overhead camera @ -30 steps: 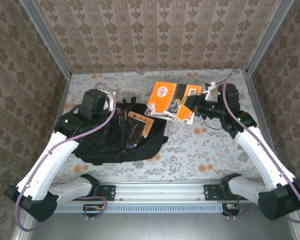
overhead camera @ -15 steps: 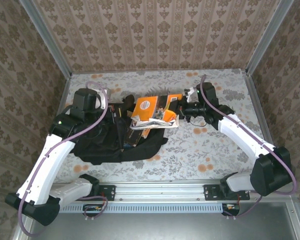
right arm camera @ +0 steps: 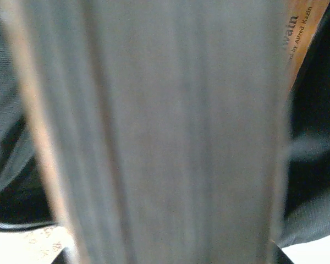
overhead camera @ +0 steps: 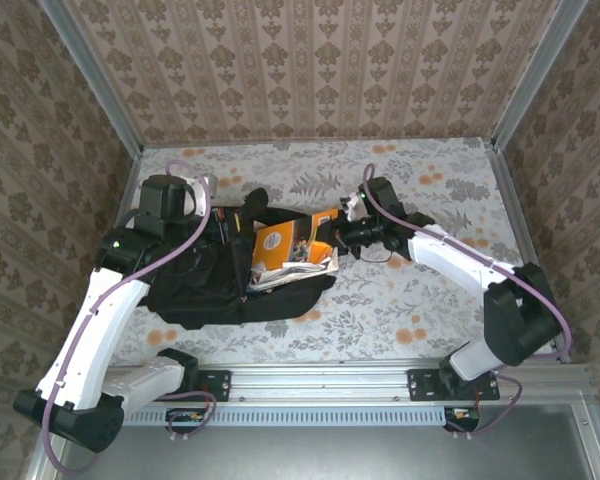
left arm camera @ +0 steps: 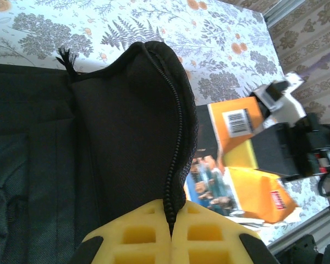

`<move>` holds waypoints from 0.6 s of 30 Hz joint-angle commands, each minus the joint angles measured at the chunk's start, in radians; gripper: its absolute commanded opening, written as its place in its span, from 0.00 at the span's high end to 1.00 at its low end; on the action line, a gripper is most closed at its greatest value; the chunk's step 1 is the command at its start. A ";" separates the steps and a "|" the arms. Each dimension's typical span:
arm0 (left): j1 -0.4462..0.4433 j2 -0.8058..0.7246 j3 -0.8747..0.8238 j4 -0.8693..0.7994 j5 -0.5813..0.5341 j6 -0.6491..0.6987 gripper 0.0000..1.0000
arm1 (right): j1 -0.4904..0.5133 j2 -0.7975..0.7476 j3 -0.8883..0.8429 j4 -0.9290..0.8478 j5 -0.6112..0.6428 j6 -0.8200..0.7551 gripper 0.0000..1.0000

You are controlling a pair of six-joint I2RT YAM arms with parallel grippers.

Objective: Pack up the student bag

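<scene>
The black student bag [overhead camera: 195, 285] lies flat at the left of the table, its mouth facing right. My left gripper [left arm camera: 172, 220] is shut on the bag's zipper edge and holds the flap [left arm camera: 126, 126] up. My right gripper [overhead camera: 334, 233] is shut on a stack of orange books [overhead camera: 285, 247] that lies tilted in the bag's mouth. The left wrist view shows those orange books [left arm camera: 258, 192] just past the flap, with the right gripper [left arm camera: 286, 148] behind them. Up close, the right wrist view has blurred grey page edges [right arm camera: 154, 132], an orange cover [right arm camera: 300, 33] and dark bag fabric [right arm camera: 313, 181].
The floral tablecloth [overhead camera: 430, 290] stretches right of the bag and in front of it. Patterned walls and metal posts [overhead camera: 525, 80] close in the table on three sides. The rail with both arm bases [overhead camera: 320, 385] runs along the near edge.
My right arm carried the orange books from just right of the table's centre leftward and down into the bag's mouth. My left gripper kept its hold on the flap and shifted slightly left.
</scene>
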 commanded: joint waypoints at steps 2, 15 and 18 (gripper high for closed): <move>0.008 -0.008 0.023 0.092 0.077 -0.022 1.00 | 0.043 0.056 0.058 0.094 0.016 -0.009 1.00; -0.018 0.007 0.000 0.113 0.120 -0.032 1.00 | 0.167 0.298 0.190 0.328 0.136 0.112 0.99; -0.021 0.005 -0.005 0.118 0.121 -0.035 1.00 | 0.193 0.354 0.239 0.349 0.194 0.137 0.92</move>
